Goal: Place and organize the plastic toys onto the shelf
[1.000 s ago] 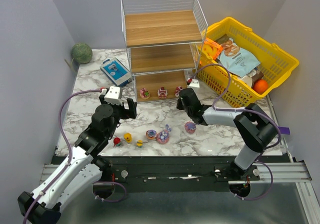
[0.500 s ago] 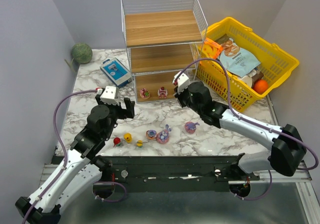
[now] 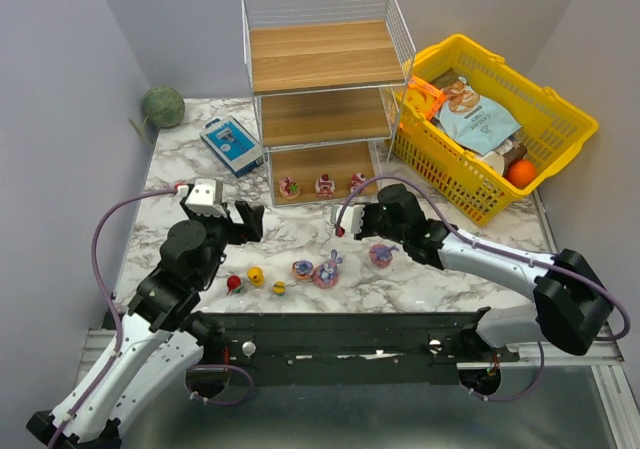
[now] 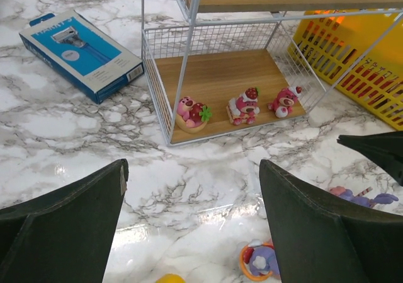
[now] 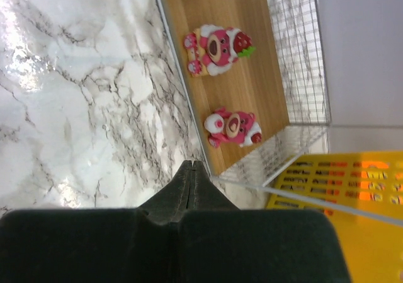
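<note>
- Seeing left gripper [image 3: 250, 221] spread wide, nothing between the fingers [image 4: 69, 220] — hovering over the marble table [image 3: 180, 184], in front of the left front corner of the shelf [image 3: 325, 57], wrist camera looking into the bottom tier.
- Reading right gripper [image 3: 355, 217] as pressed fully together, empty — low over the table in front of the right half of the shelf, tip pointing toward the right end of the bottom tier.
- Counting three pink-red toys on the bottom board, in a row near its front edge, upright, apart from each other: left pink-red toy [image 3: 289, 186], middle pink-red toy [image 3: 325, 184], right pink-red toy [image 3: 358, 181].
- Counting six more toys on the table, in a loose line near the arms' side, well apart from the shelf:
- red-topped toy [image 3: 233, 285] at the far left, yellow toy [image 3: 256, 276] just beside it, small yellow toy [image 3: 279, 288] next along.
- pink-purple toy [image 3: 302, 268] and bunny-eared toy [image 3: 327, 272] close together; cannot tell whether touching.
- purple toy [image 3: 381, 256] at the right end, near the right arm's wrist.
- Noting blue-white box [image 3: 231, 144] lying flat on the table, left of the shelf and apart from it.
- Noting yellow basket [image 3: 560, 119] right of the shelf, holding snack packets.
- Noting green ball [image 3: 162, 105] at the far-left corner of the table.
</note>
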You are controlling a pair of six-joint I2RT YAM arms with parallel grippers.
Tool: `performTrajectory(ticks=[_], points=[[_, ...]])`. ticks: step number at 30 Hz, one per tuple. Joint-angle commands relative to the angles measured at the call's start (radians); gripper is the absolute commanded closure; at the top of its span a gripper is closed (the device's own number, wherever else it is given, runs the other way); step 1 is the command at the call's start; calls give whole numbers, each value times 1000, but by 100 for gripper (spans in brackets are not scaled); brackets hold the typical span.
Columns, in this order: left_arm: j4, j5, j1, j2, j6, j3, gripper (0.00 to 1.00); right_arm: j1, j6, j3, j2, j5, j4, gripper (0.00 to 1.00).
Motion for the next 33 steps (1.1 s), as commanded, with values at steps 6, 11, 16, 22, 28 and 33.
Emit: performTrajectory(ticks=[6,11,16,22,28,33], points=[[-17,130,5,-48,-59,-32,5,-134,-126,144,173,-303,-32,99],[-8,118,6,-76,-59,-42,6,-162,-179,154,224,-306,-23,99],[-4,118,11,-70,-65,-43,6,-180,-231,180,299,-299,-4,99],[-14,117,17,-56,-70,-39,7,-199,-260,190,373,-288,32,99],[-10,120,23,-71,-74,-40,6,-211,-274,235,446,-288,31,99],[-11,118,28,-71,-74,-40,7,-217,-280,284,490,-277,31,99]])
